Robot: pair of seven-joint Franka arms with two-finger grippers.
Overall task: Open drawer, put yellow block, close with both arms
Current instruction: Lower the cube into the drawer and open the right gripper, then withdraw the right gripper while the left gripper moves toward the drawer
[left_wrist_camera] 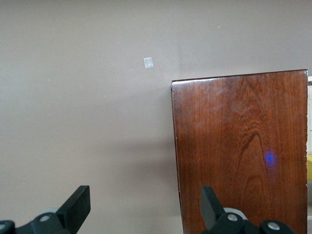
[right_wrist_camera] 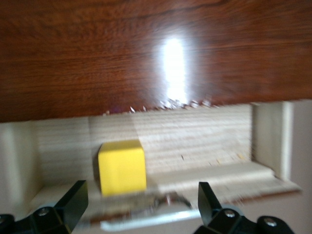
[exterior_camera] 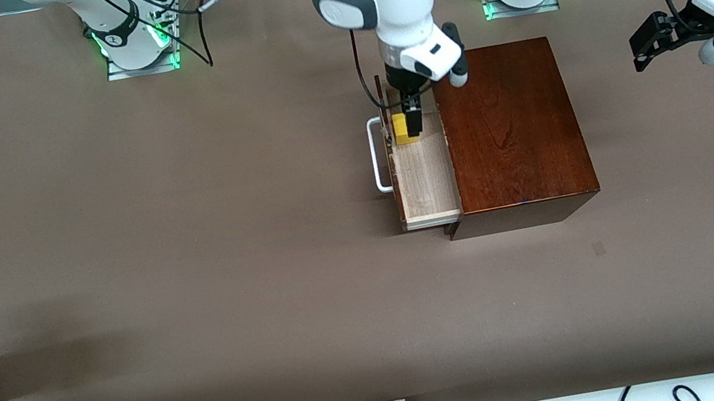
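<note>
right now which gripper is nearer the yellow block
Right. The right gripper is just above the yellow block in the open drawer, fingers open. The left gripper waits off past the wooden box, toward the left arm's end of the table.

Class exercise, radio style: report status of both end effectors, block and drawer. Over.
Right end effector open over drawer. Yellow block inside, released. Left end effector open, waiting beside the box. Nothing in the way.

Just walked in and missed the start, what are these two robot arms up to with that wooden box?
The drawer is pulled out of the wooden box. The right claw is over it, open, with the yellow block lying in the tray. The left claw waits open near the left arm's end of the table.
</note>
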